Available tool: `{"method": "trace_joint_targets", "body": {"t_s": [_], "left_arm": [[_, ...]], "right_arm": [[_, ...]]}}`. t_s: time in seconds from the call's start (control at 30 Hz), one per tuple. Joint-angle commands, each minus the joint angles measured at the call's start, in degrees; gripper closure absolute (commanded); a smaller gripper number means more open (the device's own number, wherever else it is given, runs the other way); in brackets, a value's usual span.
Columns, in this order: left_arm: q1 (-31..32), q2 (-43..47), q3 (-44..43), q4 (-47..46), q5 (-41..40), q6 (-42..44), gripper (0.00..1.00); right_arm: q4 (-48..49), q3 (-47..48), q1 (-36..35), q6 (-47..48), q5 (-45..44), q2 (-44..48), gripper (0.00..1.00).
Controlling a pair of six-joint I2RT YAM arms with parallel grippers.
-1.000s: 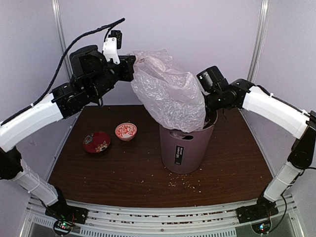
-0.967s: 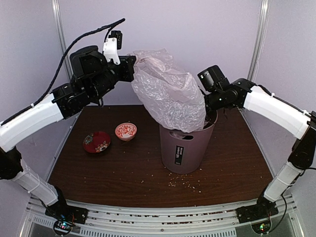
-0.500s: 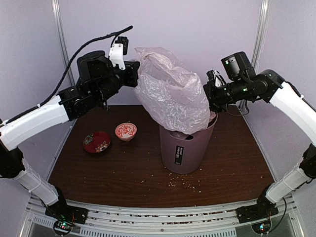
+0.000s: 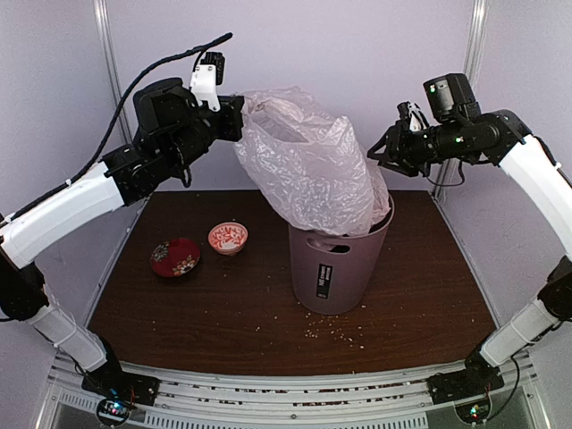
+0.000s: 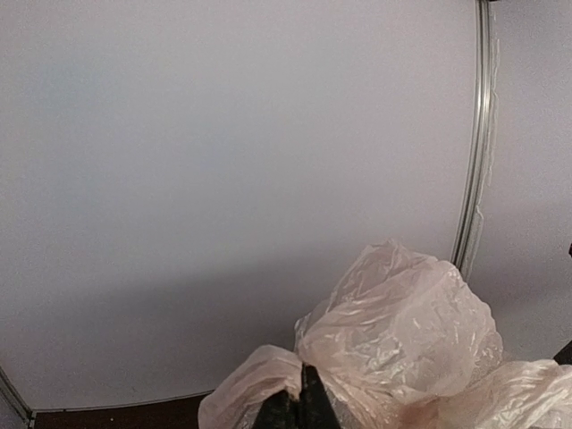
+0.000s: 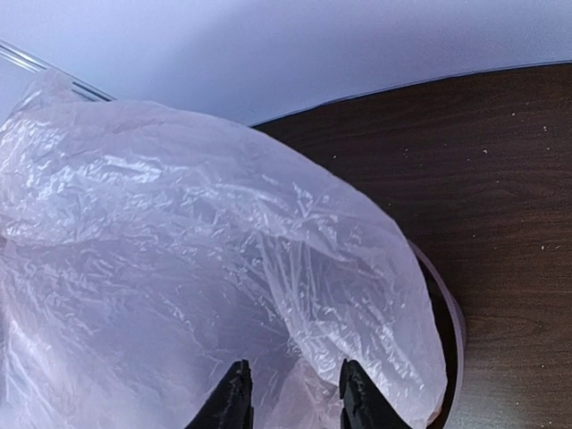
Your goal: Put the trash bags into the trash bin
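Left claw (image 4: 240, 116) pinches the trash bag's (image 4: 308, 170) top, eleven o'clock off the trash bin (image 4: 335, 268); right claw (image 4: 382, 154) gapes empty. Featherlight, slippery film, so I'd grab a bunched fold.

1. The trash bag (image 4: 308, 170) is translucent pale pinkish-white, and its crinkles catch white glints.
2. The trash bin (image 4: 335, 268) is a plain dusty mauve-brown. A black label (image 4: 323, 282) with small white print sits on its side.
3. Toward the counter's left edge, the dark red bowl (image 4: 175, 257) carries faint lighter motifs. The red-and-white bowl (image 4: 228, 238) beside it is patterned.
4. The counter (image 4: 223, 313) is dark brown wood grain, speckled with pale crumbs (image 4: 340, 335) toward its front edge.
5. The left arm (image 4: 71, 210) and right arm (image 4: 545, 179) have white shells and black joints.
6. The back wall (image 4: 357, 54) is a pale lilac-grey.
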State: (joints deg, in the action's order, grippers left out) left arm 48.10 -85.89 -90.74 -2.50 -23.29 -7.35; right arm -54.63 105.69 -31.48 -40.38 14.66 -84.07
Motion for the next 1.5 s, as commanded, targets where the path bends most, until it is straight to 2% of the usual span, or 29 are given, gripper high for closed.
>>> {"method": "trace_joint_targets", "body": {"t_s": [0.0,0.1,0.33,0.53,0.9,1.07,1.17,1.3,1.47], "left_arm": [[-0.4,-2.1,-3.2,-1.1,1.0,1.1,1.00],[-0.4,-3.2,-4.3,-0.6,1.7,1.0,1.00],[-0.4,-3.7,-4.3,-0.3,1.7,-0.3,1.00],[-0.3,-5.1,-3.7,-0.2,2.5,-1.6,1.00],[0.3,-7.4,-0.2,-1.3,9.2,-8.6,1.00],[1.1,-8.3,0.7,-3.5,10.4,-9.1,1.00],[1.0,-9.1,0.7,-4.2,10.1,-8.9,1.00],[1.0,-10.8,-0.7,-4.9,9.5,-7.4,1.00],[0.8,-13.2,-4.6,-5.9,9.4,-6.6,1.00]], "right_arm": [[0.8,2.1,1.6,2.7,-3.5,-2.6,0.68],[2.8,0.4,1.8,3.4,-4.1,-3.6,0.71],[8.1,-7.6,0.3,3.3,2.8,-3.1,0.81],[8.9,-11.5,-1.7,3.4,4.3,-4.0,0.83],[1.6,-7.6,-4.3,5.5,-0.1,-9.8,0.85],[-1.5,-1.8,-4.3,4.3,-2.5,-6.6,0.82],[-4.3,0.6,-4.2,3.3,-3.9,-3.8,0.76],[-7.0,-0.5,-4.1,2.7,-6.1,0.6,0.66],[-8.3,-6.8,-3.5,5.6,-8.6,8.1,0.57]]}}
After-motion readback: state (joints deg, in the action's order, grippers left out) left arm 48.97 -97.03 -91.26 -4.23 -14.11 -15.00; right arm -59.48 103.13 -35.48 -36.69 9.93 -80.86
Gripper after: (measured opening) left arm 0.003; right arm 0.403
